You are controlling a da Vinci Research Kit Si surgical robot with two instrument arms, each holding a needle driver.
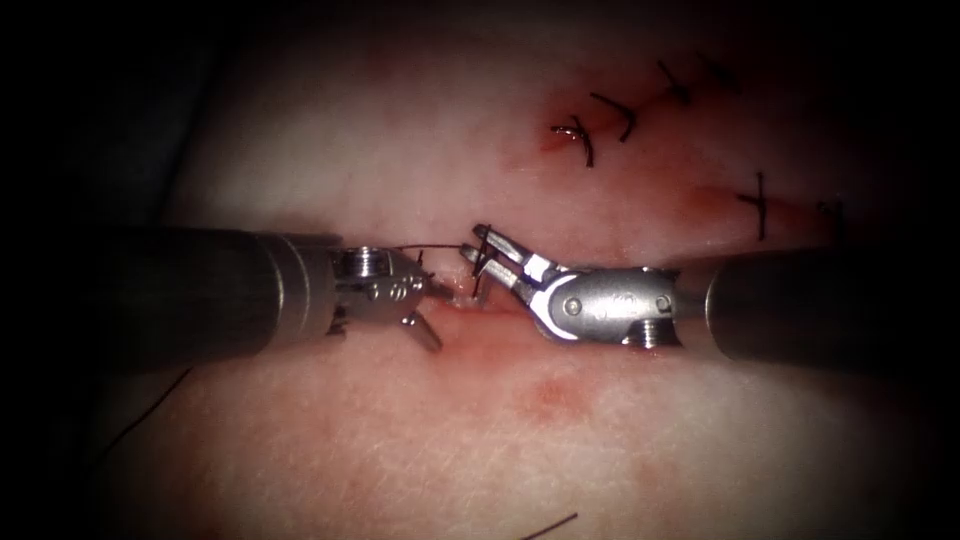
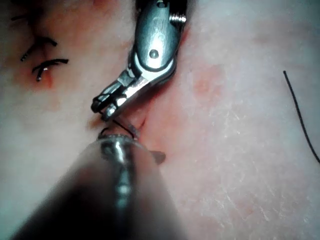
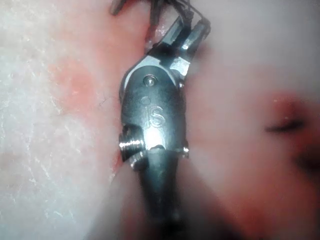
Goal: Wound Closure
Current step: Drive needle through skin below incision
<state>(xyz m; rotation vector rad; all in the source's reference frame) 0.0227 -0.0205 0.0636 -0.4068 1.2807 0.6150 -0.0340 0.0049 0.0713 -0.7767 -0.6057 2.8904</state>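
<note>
The tissue [image 1: 400,440] has its cut [image 1: 500,305] running between the two tools. My left tool [image 1: 432,310] comes in from the left, its jaws spread wide over the cut's left end and holding nothing that I can see. Tip to tip with it, my right tool [image 1: 476,244] has its jaws slightly apart. A dark thread [image 1: 425,246] runs from above the left tool's wrist to the right tool's tips and crosses them [image 3: 199,17]. Below those tips a short dark piece [image 1: 480,285] stands out of the cut. Whether it is needle or thread I cannot tell.
Several finished dark stitches [image 1: 610,115] lie on the tissue at the upper right, with red fluid [image 1: 550,135] beside one. Loose thread lies at the lower left [image 1: 150,410] and at the bottom edge [image 1: 550,525]. A reddish patch [image 1: 545,395] marks the tissue below the cut.
</note>
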